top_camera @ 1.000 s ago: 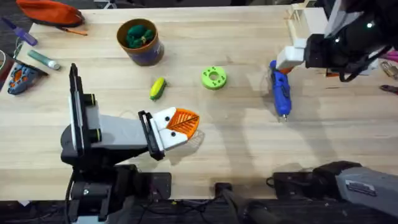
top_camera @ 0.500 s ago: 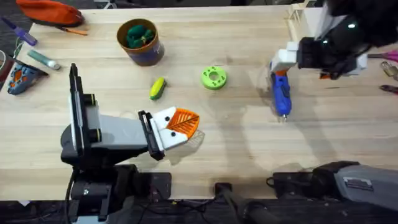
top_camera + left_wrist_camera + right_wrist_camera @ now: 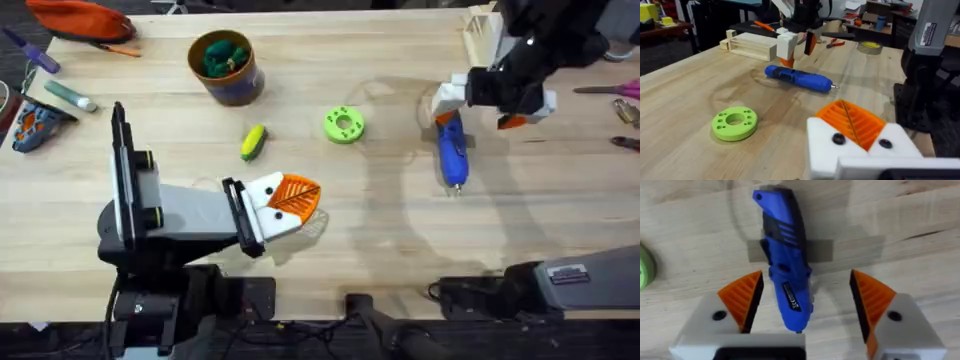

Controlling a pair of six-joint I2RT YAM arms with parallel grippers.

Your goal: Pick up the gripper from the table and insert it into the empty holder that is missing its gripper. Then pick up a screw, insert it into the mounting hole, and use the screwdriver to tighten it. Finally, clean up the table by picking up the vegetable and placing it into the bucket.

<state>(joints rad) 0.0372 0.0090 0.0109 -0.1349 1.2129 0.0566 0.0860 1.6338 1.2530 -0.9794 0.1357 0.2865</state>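
At upper right of the overhead view, hovering just above the screwdriver (image 3: 451, 152): right tool (image 3: 480, 98), released, both orange pads (image 3: 742, 299) spread wide with the blue body lying between them, apparently not yet touched. Lying flat on the bench (image 3: 380, 230), long axis running up-and-down the overhead frame, metal tip toward the lower edge; crossing the pad gap at a right angle, judged well suited to a straight descent and squeeze. Reaching in from the far right, wrist bent to point straight down. Resting at lower left, well apart from the screwdriver: left tool (image 3: 290, 200), orange pads pressed together on nothing. Sitting left of centre: vegetable (image 3: 253, 141), with bucket (image 3: 227, 68) above it at upper left and a green ring dish (image 3: 344, 125) between vegetable and screwdriver.
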